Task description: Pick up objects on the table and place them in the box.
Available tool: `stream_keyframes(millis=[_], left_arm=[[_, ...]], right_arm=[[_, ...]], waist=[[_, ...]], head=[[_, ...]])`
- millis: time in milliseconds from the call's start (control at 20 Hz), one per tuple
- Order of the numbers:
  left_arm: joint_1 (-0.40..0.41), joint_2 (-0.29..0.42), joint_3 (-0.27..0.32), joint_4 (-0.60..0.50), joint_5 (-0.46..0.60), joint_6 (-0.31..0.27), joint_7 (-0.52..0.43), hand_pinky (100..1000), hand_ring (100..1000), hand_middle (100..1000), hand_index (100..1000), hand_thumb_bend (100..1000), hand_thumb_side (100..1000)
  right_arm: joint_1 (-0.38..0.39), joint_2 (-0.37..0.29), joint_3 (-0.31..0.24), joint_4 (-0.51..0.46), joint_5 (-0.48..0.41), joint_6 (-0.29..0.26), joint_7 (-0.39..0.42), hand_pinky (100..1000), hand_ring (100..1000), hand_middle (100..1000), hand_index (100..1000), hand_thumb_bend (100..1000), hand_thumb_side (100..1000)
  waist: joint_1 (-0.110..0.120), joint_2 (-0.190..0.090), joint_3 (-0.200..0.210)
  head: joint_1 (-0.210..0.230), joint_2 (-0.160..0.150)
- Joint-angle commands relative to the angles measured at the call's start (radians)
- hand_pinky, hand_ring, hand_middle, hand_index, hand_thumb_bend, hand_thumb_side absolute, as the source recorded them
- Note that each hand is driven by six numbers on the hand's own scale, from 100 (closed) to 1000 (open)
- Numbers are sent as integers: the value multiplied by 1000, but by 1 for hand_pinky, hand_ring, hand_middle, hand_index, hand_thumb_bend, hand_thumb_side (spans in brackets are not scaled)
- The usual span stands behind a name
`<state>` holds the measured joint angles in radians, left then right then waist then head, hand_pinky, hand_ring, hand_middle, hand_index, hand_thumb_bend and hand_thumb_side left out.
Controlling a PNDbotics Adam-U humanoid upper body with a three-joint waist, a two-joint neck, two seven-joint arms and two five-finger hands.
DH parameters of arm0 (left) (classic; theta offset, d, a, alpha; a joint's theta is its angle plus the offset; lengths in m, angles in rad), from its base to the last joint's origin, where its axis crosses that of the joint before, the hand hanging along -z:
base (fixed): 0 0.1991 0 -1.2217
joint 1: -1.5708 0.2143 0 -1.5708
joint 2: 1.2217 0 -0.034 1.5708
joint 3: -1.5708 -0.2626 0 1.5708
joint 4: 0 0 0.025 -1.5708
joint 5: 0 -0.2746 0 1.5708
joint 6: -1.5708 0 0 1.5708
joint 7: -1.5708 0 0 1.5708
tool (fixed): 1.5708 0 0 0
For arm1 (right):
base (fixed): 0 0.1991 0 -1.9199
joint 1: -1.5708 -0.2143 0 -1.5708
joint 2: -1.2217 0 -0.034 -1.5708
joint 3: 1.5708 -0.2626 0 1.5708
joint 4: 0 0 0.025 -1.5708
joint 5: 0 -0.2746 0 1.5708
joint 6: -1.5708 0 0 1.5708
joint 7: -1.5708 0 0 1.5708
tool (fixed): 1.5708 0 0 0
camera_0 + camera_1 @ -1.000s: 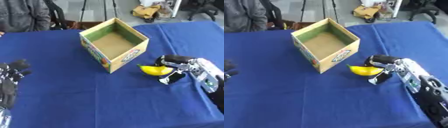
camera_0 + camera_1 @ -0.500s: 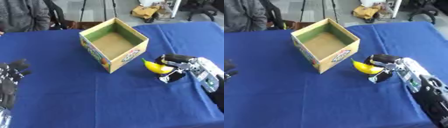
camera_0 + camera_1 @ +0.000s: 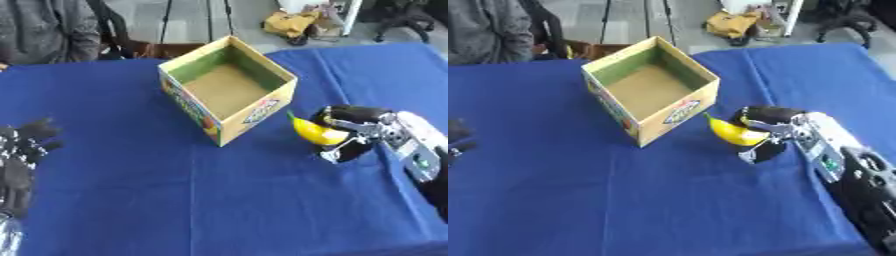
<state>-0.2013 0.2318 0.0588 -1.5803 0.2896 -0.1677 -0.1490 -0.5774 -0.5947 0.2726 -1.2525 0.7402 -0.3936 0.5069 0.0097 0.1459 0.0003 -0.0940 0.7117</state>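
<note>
An open cardboard box (image 3: 226,87) with green inner walls and printed sides stands on the blue table, empty as far as I can see. Just right of its near corner my right hand (image 3: 354,130) is shut on a yellow banana (image 3: 313,132), fingers curled over it and thumb below. The banana is tilted, its stem end pointing up-left toward the box, and looks lifted slightly off the cloth. My left hand (image 3: 22,150) is held open above the table at the left edge, fingers roughly level, far from the box.
Blue cloth covers the whole table (image 3: 175,200). A person in grey (image 3: 44,27) sits beyond the far left edge, not touching anything. Chair legs and a yellow bag (image 3: 293,22) lie on the floor behind.
My right hand has tilted the banana from lying flat to stem-up and carried it a little up. The left hand has stayed put.
</note>
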Motion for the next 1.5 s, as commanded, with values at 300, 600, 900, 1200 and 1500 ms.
stream_keyframes(millis=[300, 600, 900, 1200, 1500], left_arm=[[-10, 18, 1, -15, 0, -2, 1, 757, 778, 753, 672, 445, 1000], [-11, 20, 2, -16, -2, -1, 1, 757, 778, 753, 671, 446, 1000], [-15, 23, 2, -18, -4, 0, 2, 757, 777, 752, 671, 448, 1000], [-23, 24, -1, -20, -4, 1, 0, 757, 777, 752, 671, 450, 1000], [-34, 23, -6, -22, -2, 2, -5, 757, 776, 752, 670, 451, 1000]], right_arm=[[-53, -74, 19, -35, 49, -26, 14, 675, 614, 618, 723, 100, 163], [-77, -92, 36, -38, 80, -46, 21, 667, 621, 626, 727, 100, 154], [-131, -115, 47, -53, 107, -62, 21, 666, 628, 636, 732, 100, 142], [-189, -118, 51, -60, 127, -72, 20, 667, 633, 641, 734, 100, 136], [-230, -107, 49, -38, 158, -77, 17, 667, 635, 644, 735, 100, 129]], waist=[[-12, -14, 3], [-19, -12, 9], [-32, -9, 24], [-39, -3, 52], [-39, 2, 104]], head=[[4, -3], [7, -7], [6, -14], [-3, -24], [-19, -37]])
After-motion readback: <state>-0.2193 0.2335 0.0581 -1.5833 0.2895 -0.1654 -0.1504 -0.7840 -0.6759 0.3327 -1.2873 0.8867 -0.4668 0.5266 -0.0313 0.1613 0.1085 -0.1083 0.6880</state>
